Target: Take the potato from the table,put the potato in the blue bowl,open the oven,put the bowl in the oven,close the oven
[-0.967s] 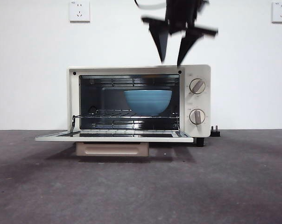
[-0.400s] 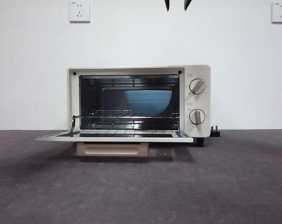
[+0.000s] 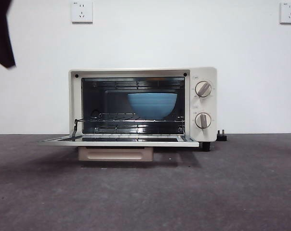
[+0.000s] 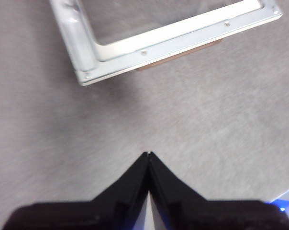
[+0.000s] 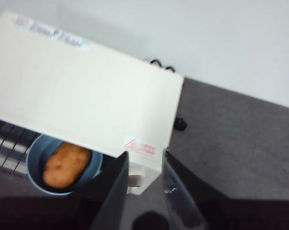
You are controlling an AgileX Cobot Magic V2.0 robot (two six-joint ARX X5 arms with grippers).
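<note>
Leaving the potato (image 5: 64,165) in the blue bowl (image 3: 152,104) inside the open oven (image 3: 143,103), the right pincer (image 5: 143,191), jaws apart, has lifted away, while the left pincer (image 4: 149,155), pressed together, enters upper left toward the door.

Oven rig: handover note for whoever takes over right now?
Left gripper: shut, empty, above the table near a corner of the open door.
Right gripper: open, empty, above the oven.
Potato lies in the blue bowl; bowl sits on the rack inside the oven.
Done: potato bowled, oven opened, bowl loaded.
Left: close the oven door, which lies folded down flat.
</note>
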